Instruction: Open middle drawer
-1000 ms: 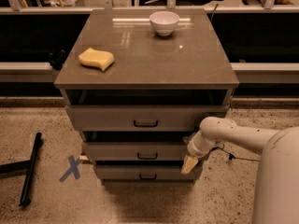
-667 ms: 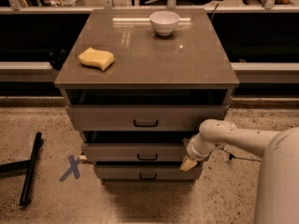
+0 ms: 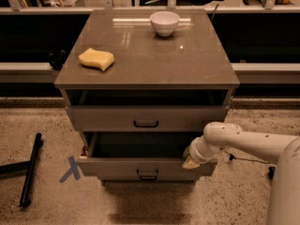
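Observation:
The middle drawer (image 3: 117,168) is grey-beige with a small black bar handle (image 3: 147,174). It stands pulled out toward the camera, and its dark inside (image 3: 136,145) shows. My gripper (image 3: 190,160) is at the right end of the drawer's front, at its top edge, with the white arm (image 3: 243,142) reaching in from the right. The upper drawer (image 3: 108,118) is closed above it. The lowest drawer is mostly hidden under the pulled-out one.
A yellow sponge (image 3: 96,59) and a white bowl (image 3: 164,22) sit on the cabinet top (image 3: 187,64). A black bar (image 3: 30,170) and a blue tape cross (image 3: 70,168) lie on the floor at the left. A thin cable (image 3: 246,160) lies at the right.
The middle drawer has slid out toward the camera and now covers the lowest drawer's front. My gripper has stayed at its right end.

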Tool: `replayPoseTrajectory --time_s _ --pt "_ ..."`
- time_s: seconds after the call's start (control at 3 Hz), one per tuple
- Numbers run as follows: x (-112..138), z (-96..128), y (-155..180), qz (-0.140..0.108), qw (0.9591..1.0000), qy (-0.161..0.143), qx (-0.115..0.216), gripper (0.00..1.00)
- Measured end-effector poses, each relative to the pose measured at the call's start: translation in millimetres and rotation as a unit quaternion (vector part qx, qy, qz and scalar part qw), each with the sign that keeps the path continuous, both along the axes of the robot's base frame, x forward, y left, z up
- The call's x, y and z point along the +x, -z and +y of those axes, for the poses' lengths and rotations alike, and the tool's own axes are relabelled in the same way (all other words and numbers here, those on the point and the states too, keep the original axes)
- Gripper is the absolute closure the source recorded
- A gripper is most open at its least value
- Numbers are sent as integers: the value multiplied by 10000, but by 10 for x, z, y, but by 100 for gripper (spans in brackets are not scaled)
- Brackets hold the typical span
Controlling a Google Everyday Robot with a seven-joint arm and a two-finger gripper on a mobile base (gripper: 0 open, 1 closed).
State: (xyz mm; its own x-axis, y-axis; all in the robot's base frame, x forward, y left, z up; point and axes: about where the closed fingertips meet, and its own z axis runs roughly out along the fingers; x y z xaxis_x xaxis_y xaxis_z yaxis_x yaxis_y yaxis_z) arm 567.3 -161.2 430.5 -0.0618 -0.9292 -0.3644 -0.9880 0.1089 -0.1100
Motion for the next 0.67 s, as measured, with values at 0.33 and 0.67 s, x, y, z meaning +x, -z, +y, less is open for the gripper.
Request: replayPoseTrajectory --time_s 0.33,0.67 --pt "0 0 -44 0 10000 0 0 77" --pt "0 0 -44 0 10000 0 0 54"
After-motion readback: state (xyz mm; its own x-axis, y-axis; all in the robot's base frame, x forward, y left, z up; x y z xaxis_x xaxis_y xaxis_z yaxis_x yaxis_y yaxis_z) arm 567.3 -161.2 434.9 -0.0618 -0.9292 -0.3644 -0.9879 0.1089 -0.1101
